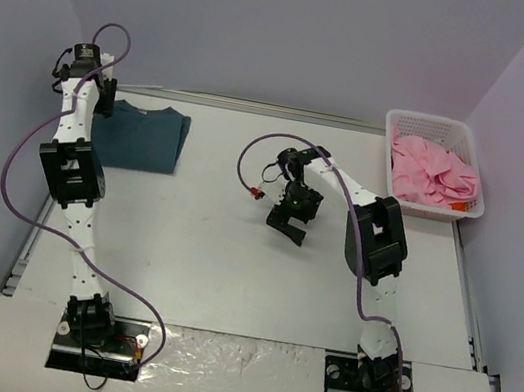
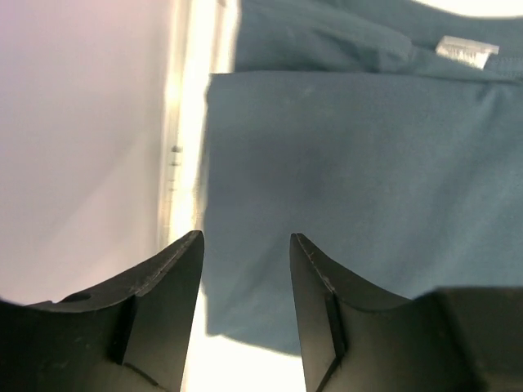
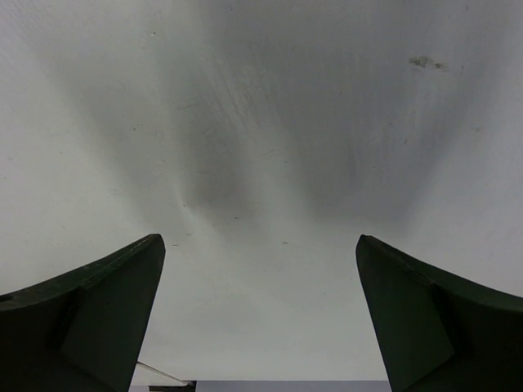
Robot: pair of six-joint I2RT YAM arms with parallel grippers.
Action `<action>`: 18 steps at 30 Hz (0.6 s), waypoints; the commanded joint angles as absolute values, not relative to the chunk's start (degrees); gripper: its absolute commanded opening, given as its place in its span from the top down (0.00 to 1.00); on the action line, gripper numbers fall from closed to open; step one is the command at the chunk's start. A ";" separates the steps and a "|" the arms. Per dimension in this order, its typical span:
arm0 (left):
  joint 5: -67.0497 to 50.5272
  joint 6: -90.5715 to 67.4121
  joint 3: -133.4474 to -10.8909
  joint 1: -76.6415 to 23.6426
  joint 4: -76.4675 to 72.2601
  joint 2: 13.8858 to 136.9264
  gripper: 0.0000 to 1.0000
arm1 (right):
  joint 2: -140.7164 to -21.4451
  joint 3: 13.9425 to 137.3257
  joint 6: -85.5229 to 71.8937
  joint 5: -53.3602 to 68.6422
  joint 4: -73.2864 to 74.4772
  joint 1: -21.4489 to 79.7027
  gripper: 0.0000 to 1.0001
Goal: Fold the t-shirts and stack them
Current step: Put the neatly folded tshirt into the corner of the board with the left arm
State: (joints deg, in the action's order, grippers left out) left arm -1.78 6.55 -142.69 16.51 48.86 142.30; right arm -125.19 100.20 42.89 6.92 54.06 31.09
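A white table [image 1: 228, 271] sits between pale walls [image 1: 272, 25]. The left gripper [image 2: 247, 238] has its fingers parted to a moderate gap and grips nothing. It hangs over the left edge of the folded teal-blue t-shirt [image 2: 351, 180], which lies at the table's far left corner, close to the wall. The left wrist view shows a white neck label [image 2: 466, 51]. The right gripper [image 3: 260, 241] is spread wide over bare tabletop near the middle, well apart from both shirts. Only the top view shows the pink t-shirt [image 1: 432, 171], crumpled in the white basket [image 1: 435, 123] at the far right corner. Broad open tabletop lies between the arms.
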 commanded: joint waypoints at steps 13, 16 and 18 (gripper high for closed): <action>-1.67 14.50 -106.12 14.86 37.80 111.54 0.98 | -124.01 100.90 42.80 7.82 58.18 30.85 0.00; -1.06 15.20 -96.35 13.28 33.41 109.69 0.98 | -124.01 100.99 42.80 8.00 58.18 30.85 0.00; -1.23 14.86 -92.91 12.75 32.61 110.30 0.98 | -123.93 100.90 42.80 8.09 58.18 30.94 0.00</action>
State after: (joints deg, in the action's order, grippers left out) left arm -0.34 13.85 -96.23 14.17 35.73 109.97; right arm -125.45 100.20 42.92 7.42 54.46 31.09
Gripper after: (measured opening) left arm 0.027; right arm 0.999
